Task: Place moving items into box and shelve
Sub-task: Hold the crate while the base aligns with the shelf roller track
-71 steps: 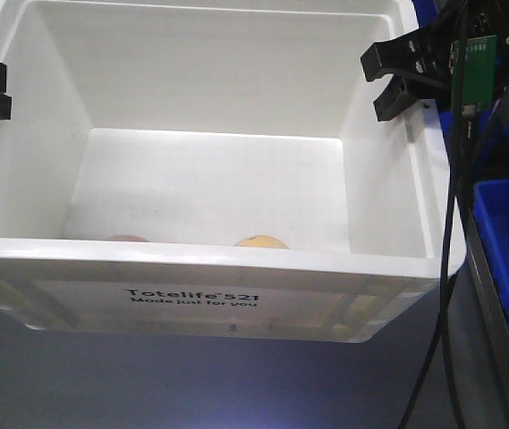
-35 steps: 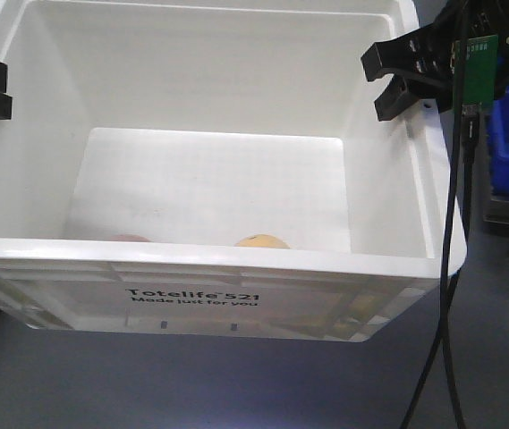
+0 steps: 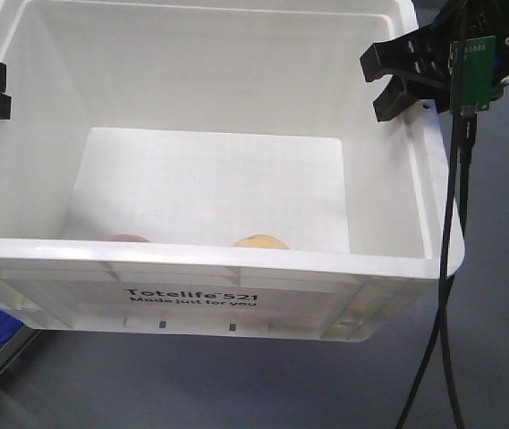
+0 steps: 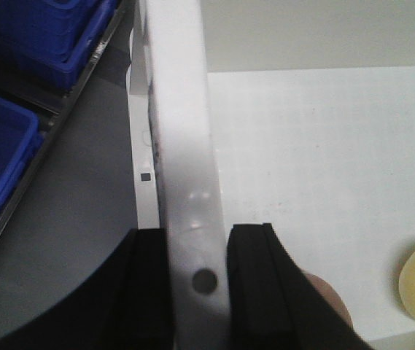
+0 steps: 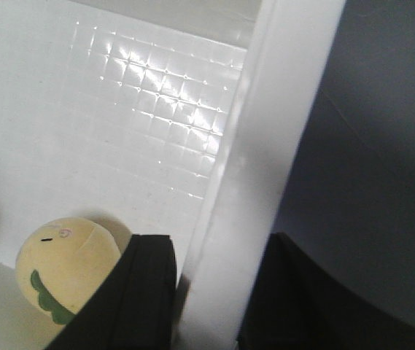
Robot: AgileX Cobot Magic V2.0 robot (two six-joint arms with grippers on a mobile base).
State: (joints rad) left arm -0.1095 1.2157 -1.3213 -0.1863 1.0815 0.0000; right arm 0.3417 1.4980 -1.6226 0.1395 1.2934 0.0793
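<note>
Grey floor (image 3: 236,384) lies below, with blue bins (image 4: 3,153) off to the left. The white box (image 3: 209,98) is gripped at both sides: the left gripper (image 4: 200,281) pinches its left wall and the right gripper (image 5: 218,292) its right wall. Inside, by the near wall, sit the yellow lump (image 3: 259,241) and the pinkish lump (image 3: 129,238).

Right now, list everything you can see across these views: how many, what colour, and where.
white tote: one, white with black print, fills the front view.
yellow-tan lump: one, pale yellow, inside the tote by its near wall.
pinkish lump: one, pinkish, inside the tote, left of the yellow-tan one.
blue bins: at least two, blue, outside the tote's left wall.
black cables: two, hanging past the tote's right side.
green circuit board: one, on the right arm.
left fingers: two, black, clamping the left wall.
right fingers: two, black, clamping the right wall.
</note>
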